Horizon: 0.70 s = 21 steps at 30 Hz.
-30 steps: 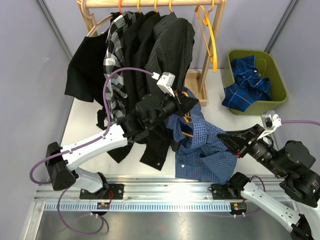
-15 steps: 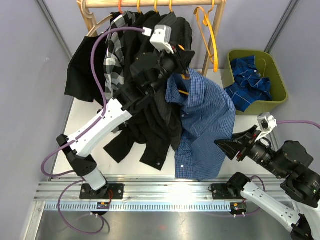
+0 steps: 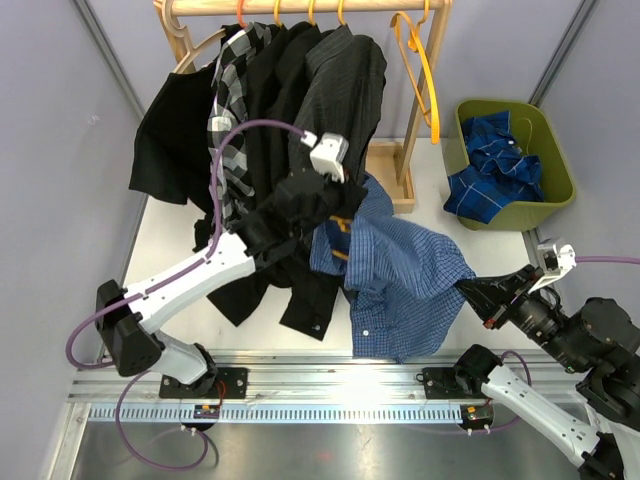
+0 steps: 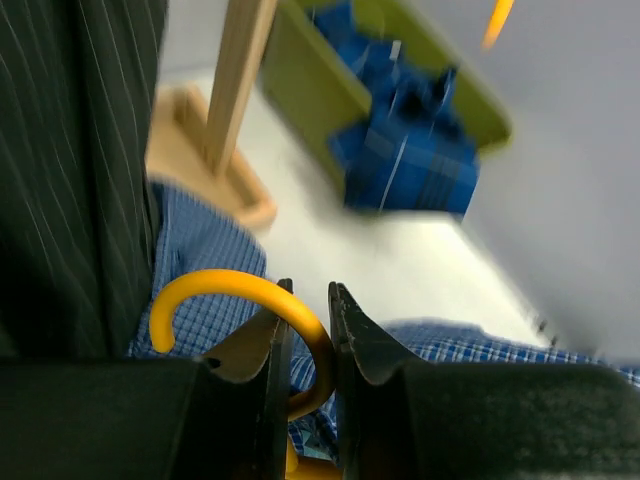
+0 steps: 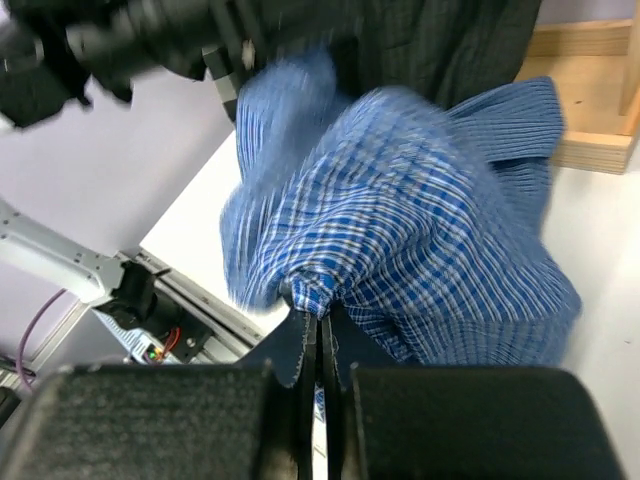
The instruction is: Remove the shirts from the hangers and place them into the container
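The light blue check shirt (image 3: 405,285) hung over mid-table on its orange hanger (image 4: 215,290), just right of the dark shirts (image 3: 290,110) on the rack (image 3: 385,160). Left gripper (image 4: 305,305) was clamped on the hanger's hook, right gripper (image 5: 320,325) was fully closed, pinching the shirt's edge. The green container (image 3: 500,103) sat far right.

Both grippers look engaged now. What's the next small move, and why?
Probably draw the right gripper back toward its own base, left gripper holding steady. The right is shut on a pinch of the blue check shirt; the left clamps the orange hanger hook, so pulling should slide the shirt off.
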Available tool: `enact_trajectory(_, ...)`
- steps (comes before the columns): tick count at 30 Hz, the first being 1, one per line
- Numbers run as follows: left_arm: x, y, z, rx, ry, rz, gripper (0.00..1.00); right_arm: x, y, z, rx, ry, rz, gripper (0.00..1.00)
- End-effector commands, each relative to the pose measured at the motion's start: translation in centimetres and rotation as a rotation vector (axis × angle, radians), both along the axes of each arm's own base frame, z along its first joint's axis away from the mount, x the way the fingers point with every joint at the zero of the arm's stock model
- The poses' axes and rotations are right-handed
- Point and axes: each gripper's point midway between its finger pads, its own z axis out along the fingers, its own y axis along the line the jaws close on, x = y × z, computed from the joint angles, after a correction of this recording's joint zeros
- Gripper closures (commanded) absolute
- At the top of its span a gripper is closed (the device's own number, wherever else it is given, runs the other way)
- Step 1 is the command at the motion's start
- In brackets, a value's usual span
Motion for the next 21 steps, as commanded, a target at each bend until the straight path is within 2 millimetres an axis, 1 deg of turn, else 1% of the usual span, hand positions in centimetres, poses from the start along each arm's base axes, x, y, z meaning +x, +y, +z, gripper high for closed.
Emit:
enact_trajectory(1, -2.1, 1.8, 0.8, -0.055, -0.033, 0.005, 1.00, -0.2, -1.8, 2.8, 0.046, -0.088, -0.062, 1.00)
enact_trajectory(2, -2.2, 2.2, -0.1, -0.041, -0.024, 0.014, 1.00, -0.3, -2.4, 3.3, 0.059, -0.108, -0.079, 1.00)
enact_trajectory(3, -2.6, 2.8, -0.2, -0.044, -0.025, 0.018, 1.00, -0.3, -3.4, 4.0, 0.077, -0.132, -0.122, 1.00)
enact_trajectory(4, -2.7, 3.2, -0.9, -0.035, -0.015, 0.026, 1.00, -1.1, -5.0, 5.5, 0.130, -0.184, -0.158, 1.00)
enact_trajectory(5, -2.8, 3.8, -2.9, 0.002, 0.005, 0.041, 1.00, -1.5, -6.2, 6.3, 0.161, -0.216, -0.194, 1.00)
enact_trajectory(6, -3.1, 4.4, -3.0, -0.001, 0.003, 0.051, 1.00, -1.6, -8.1, 7.1, 0.196, -0.249, -0.274, 1.00)
enact_trajectory(7, -3.3, 4.8, -3.7, 0.008, 0.007, 0.057, 1.00, -2.8, -10.2, 8.7, 0.272, -0.314, -0.311, 1.00)
enact_trajectory(8, -3.3, 5.5, -5.1, 0.035, 0.020, 0.078, 1.00, -3.3, -11.5, 9.3, 0.293, -0.349, -0.353, 1.00)
enact_trajectory(9, -3.4, 5.9, -5.6, 0.047, 0.023, 0.087, 1.00, -3.4, -13.1, 9.6, 0.318, -0.367, -0.414, 1.00)
enact_trajectory(10, -3.6, 6.4, -5.6, 0.048, 0.020, 0.094, 1.00, -4.3, -14.7, 10.4, 0.364, -0.400, -0.451, 1.00)
enact_trajectory(11, -3.6, 6.9, -5.9, 0.056, 0.022, 0.111, 1.00, -4.6, -15.7, 10.7, 0.377, -0.415, -0.482, 1.00)
enact_trajectory(12, -3.8, 7.3, -6.9, 0.072, 0.033, 0.117, 1.00, -4.7, -16.8, 10.8, 0.396, -0.420, -0.530, 1.00)
enact_trajectory(13, -3.9, 7.6, -7.1, 0.075, 0.035, 0.121, 1.00, -5.2, -17.7, 11.1, 0.432, -0.435, -0.552, 1.00)
enact_trajectory(14, -4.0, 7.9, -7.6, 0.084, 0.040, 0.132, 1.00, -5.3, -18.1, 11.1, 0.438, -0.440, -0.571, 1.00)
enact_trajectory(15, -4.1, 8.1, -8.3, 0.096, 0.050, 0.134, 1.00, -5.3, -18.9, 11.1, 0.460, -0.438, -0.607, 1.00)
enact_trajectory(19, -4.6, 8.8, -9.9, 0.117, 0.077, 0.139, 1.00, -5.5, -20.8, 11.1, 0.520, -0.429, -0.699, 1.00)
enact_trajectory(21, -5.0, 9.1, -10.0, 0.106, 0.081, 0.137, 1.00, -5.4, -21.6, 11.1, 0.522, -0.430, -0.754, 1.00)
